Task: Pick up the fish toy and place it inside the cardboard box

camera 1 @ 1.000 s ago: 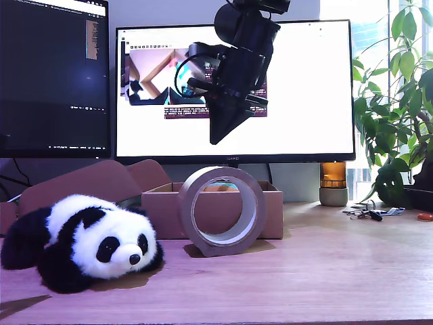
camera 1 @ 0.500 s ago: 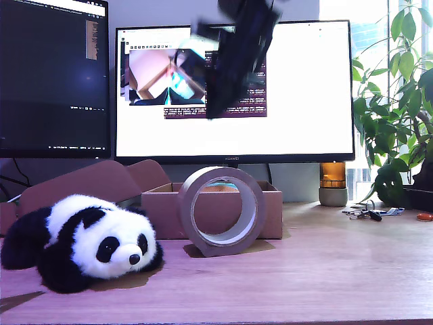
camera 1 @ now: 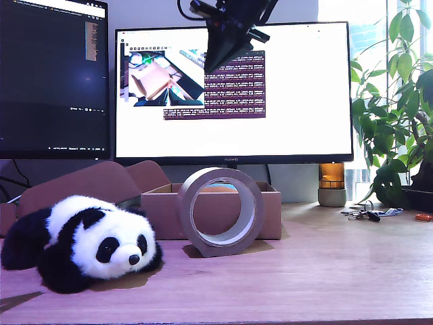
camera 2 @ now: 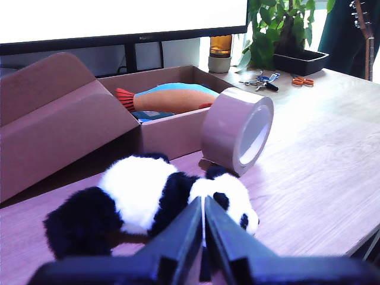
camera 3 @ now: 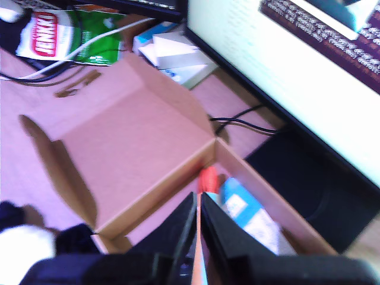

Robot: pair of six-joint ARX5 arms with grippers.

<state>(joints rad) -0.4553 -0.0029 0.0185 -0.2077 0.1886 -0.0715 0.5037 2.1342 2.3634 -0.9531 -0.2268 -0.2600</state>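
Well, the small orange plush fish toy (camera 2: 172,97) with its teal-blue back and red tail is lying inside the low brown cardboard box (camera 2: 172,133), stretched along its length, with nothing gripping it. My first gripper (camera 2: 203,219) is hovering low over the desk, its dark fingers pressed together with nothing between them, and it is pointing across the black-and-white panda plush (camera 2: 142,190) towards the box. The big brownish tape roll (camera 2: 234,133) is standing on edge just in front of the box, close beside the panda's head. In the exterior view my second gripper (camera 1: 213,61) is hanging high up in front of the wide white monitor (camera 1: 304,101), well above the box (camera 1: 162,213) and the tape roll (camera 1: 220,175), with the panda (camera 1: 81,237) sprawling on the pale wooden desk (camera 1: 325,271) at the exterior view's left. Its own camera is looking down on the box's open flap (camera 3: 136,148) and the fish's red tail (camera 3: 208,178); that picture is somewhat blurred, but the fingers are showing as closed to a thin slit and carrying nothing. A leafy green plant (camera 1: 399,101) and a bunch of keys (camera 1: 365,213) are sitting at the exterior view's right.
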